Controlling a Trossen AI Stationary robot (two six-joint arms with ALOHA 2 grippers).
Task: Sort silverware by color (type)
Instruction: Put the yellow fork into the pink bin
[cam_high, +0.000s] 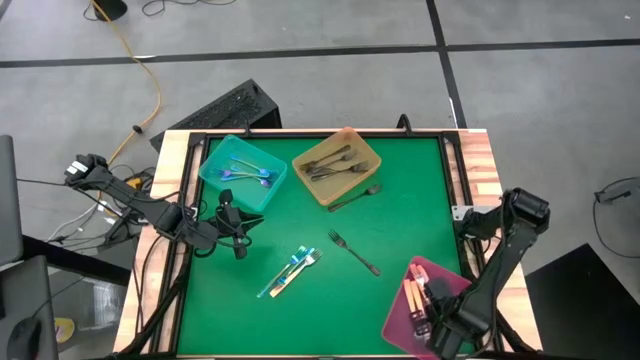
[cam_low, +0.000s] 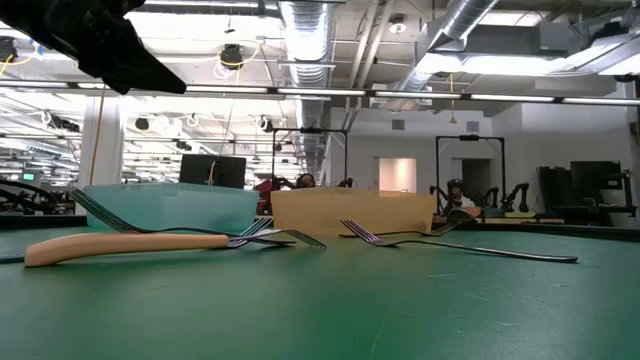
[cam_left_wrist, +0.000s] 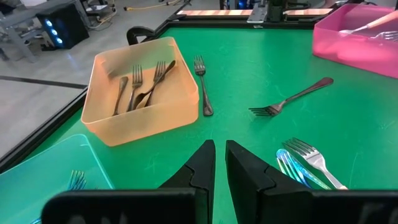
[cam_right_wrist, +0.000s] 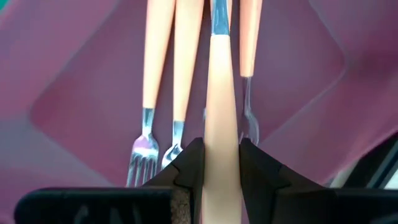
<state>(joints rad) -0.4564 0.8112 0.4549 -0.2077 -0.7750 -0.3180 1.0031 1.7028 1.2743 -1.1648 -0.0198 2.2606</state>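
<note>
Cream-handled utensil (cam_right_wrist: 222, 124): slim, smooth, matte handle, being gripped between the fingers of the right claw (cam_right_wrist: 222, 163), hanging just above the pink tray (cam_high: 400, 310); judged to be in delivery to its colour group. Four like pieces (cam_right_wrist: 175, 74) lying side by side in that tray, steel tines against glossy plastic.

Remaining silverware, placed relative to the pink tray:
- Dark grey fork (cam_high: 354, 252): lying loose on the counter (cam_high: 300, 310), near the tray, toward the middle; thin, dull metal, probably awaiting sorting.
- Mixed bundle (cam_high: 291, 270): farther along, beyond that fork; iridescent blue pieces overlapping a cream-handled one, seemingly unsorted.
- Second grey fork (cam_high: 355, 196): resting just outside the amber tray (cam_high: 336, 165), well apart from the pink tray; several dark grey pieces lying inside, translucent walls.
- Teal tray (cam_high: 243, 172): farthest off, holding iridescent blue pieces.

Left claw (cam_left_wrist: 220, 163): fingers nearly closed, gripping nothing, hovering above the counter near the teal tray, pointing between the amber tray and the bundle; apparently waiting.
</note>
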